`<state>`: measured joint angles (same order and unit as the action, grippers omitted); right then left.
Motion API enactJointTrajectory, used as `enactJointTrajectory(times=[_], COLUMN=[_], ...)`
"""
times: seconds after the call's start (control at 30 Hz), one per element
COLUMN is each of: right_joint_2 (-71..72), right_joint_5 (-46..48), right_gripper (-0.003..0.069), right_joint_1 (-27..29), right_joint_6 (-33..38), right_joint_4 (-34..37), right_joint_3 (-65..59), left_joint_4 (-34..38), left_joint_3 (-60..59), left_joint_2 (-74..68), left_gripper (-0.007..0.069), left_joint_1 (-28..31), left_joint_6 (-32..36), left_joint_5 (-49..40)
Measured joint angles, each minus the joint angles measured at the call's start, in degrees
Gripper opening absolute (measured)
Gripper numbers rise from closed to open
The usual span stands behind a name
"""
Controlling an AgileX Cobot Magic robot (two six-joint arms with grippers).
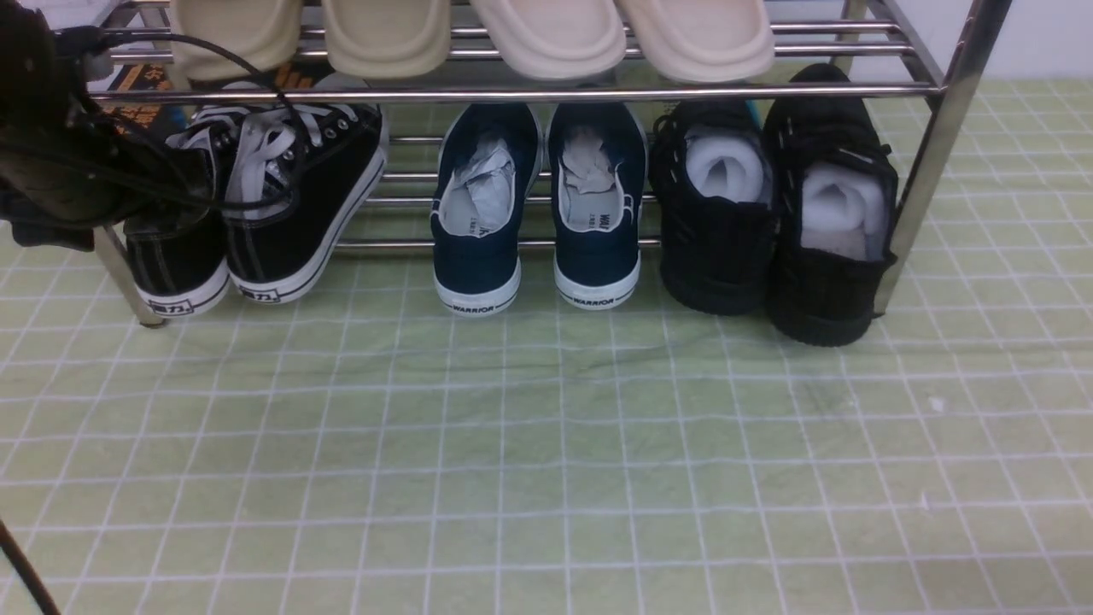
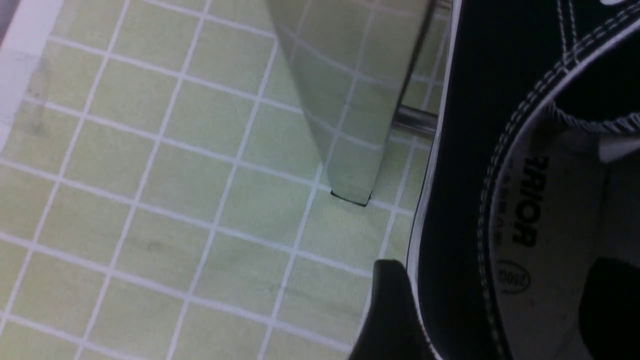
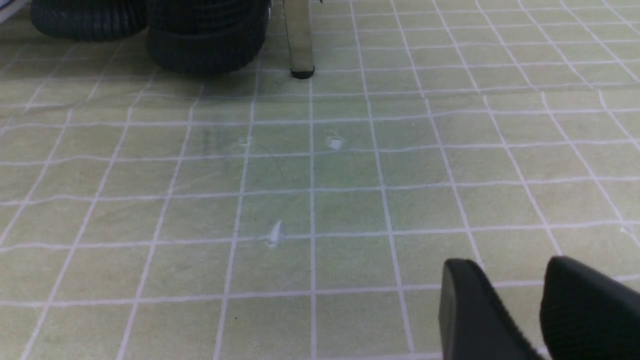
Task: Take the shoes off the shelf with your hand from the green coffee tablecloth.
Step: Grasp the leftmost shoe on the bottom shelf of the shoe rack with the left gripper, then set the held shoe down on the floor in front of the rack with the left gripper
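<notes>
The shoes, black canvas sneakers with white laces and soles, stand heels-out at the left end of the lower tier of the chrome shelf (image 1: 512,94). The left sneaker (image 1: 175,265) leans beside the right sneaker (image 1: 299,213). My left gripper (image 1: 184,192) hangs over the left sneaker's opening. In the left wrist view this gripper (image 2: 500,290) is open and straddles the sneaker's (image 2: 460,150) side wall, one finger (image 2: 395,310) outside and the other over the insole. My right gripper (image 3: 520,290) hovers low over the green tablecloth (image 1: 546,470), open and holding nothing.
Navy slip-ons (image 1: 534,213) sit mid-shelf and all-black shoes stuffed with white foam (image 1: 773,213) at the right. Beige slippers (image 1: 546,34) fill the upper tier. A slanted shelf leg (image 2: 345,125) stands just beside the left sneaker; another leg (image 3: 299,40) shows in the right wrist view.
</notes>
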<state>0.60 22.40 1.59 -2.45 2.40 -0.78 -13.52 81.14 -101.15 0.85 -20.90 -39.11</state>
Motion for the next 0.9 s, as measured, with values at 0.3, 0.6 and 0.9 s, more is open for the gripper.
enactJointTrajectory(times=[0.3, 0.6, 0.9], right_joint_2=[0.00, 0.00, 0.00], right_joint_5=[0.00, 0.00, 0.00], right_gripper=[0.0239, 0.0239, 0.0239], right_joint_1=[0.00, 0.00, 0.00], right_joint_6=[0.00, 0.00, 0.00], right_joint_4=[0.00, 0.00, 0.00], right_joint_3=[0.00, 0.00, 0.00], left_joint_4=[-0.62, -0.42, -1.26], left_joint_3=[0.00, 0.00, 0.00], left_joint_2=[-2.33, -3.66, -2.82], left_gripper=[0.0499, 0.0315, 0.0008], left_joint_1=[0.00, 0.00, 0.06], left_joint_6=[-0.16, -1.06, -0.83], left_joint_5=[4.78, 6.46, 3.44])
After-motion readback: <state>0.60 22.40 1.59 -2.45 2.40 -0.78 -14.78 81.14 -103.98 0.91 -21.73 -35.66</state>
